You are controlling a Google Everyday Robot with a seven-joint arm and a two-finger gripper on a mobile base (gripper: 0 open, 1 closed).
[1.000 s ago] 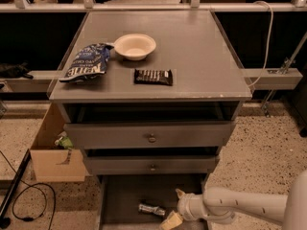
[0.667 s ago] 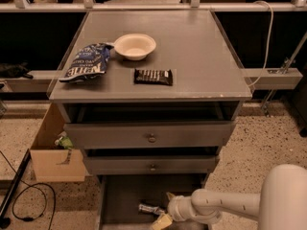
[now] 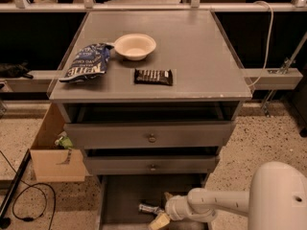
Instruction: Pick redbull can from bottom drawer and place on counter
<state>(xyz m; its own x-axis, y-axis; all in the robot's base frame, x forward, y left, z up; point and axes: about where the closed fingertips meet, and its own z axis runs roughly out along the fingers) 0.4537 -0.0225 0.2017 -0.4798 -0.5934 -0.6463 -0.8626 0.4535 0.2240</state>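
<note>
My tool (image 3: 162, 209) is down inside the drawer (image 3: 120, 200), toward its right, spread open and gripping nothing. The can (image 3: 148, 208) lies on its side mid-drawer, on the floor.

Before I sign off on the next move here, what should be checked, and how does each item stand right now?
1. Bottom drawer open: ok.
2. Redbull can in sight, lying on its side on the drawer floor: ok.
3. Gripper down inside the drawer at the can's right end, jaws apart: ok.
4. Can far enough between the jaws for a firm close: cannot tell.
5. Bare area on the counter, to the right of the bowl, chip bag and candy bar: ok.
</note>
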